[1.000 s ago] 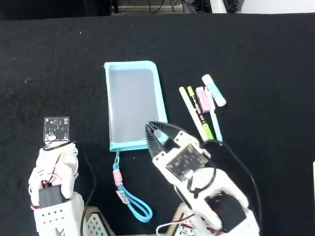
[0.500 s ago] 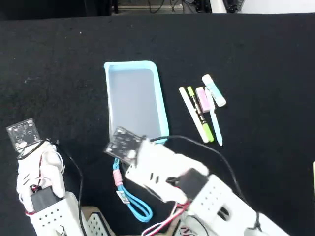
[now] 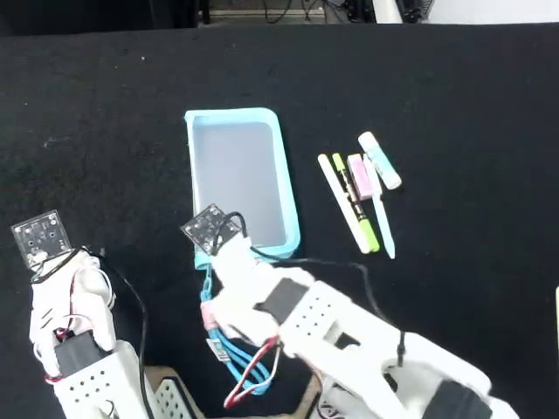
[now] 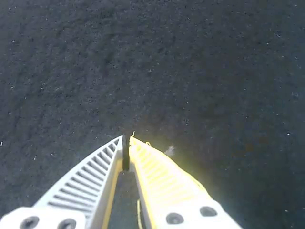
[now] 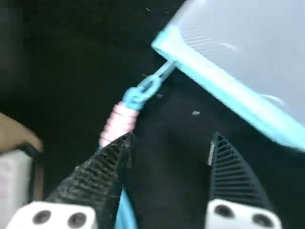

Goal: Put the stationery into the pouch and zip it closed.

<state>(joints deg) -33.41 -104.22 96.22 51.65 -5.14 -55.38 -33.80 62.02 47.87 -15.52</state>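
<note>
Both arms have swung left, and the right one has gone away from the pens. Left claw [image 4: 126, 140] is shut, over bare counter [image 3: 105, 105]. Right claw [image 5: 170, 141] is open above the strap [image 5: 119, 121], near the zip end of the pouch [image 3: 238, 179]. Pens [image 3: 360, 196] lie right of the pouch, none inside yet. I think it wants to pull the zip first.
</note>
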